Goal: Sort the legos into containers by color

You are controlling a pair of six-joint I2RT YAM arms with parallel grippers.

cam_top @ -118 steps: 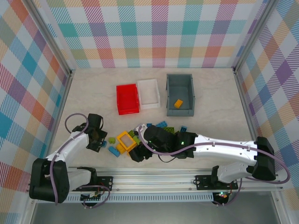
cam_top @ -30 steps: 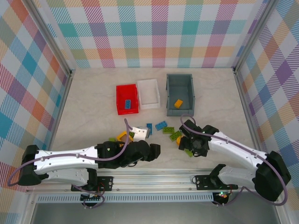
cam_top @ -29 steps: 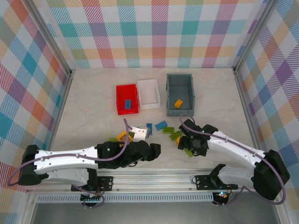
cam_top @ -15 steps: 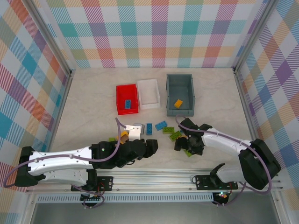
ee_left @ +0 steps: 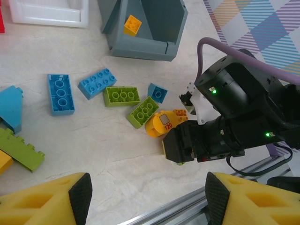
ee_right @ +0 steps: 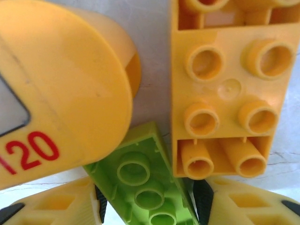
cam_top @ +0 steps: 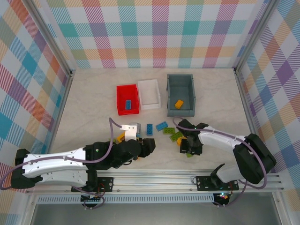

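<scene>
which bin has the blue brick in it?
The red bin, leftmost of three, holds the blue brick; the grey bin holds an orange brick, the white bin none.

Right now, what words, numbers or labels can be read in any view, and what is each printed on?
"120": red digits on the flat face of the round yellow piece, close up in the right wrist view and small but legible in the left wrist view.
No other text, brand or sign can be read.

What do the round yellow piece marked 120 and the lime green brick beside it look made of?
The round yellow piece: looks like moulded plastic, smooth satin face with soft highlights and faint scuffs, printed red 120. The lime green brick: likely the same hard plastic, slightly glossy, with round moulded tubes in its hollow underside.
</scene>
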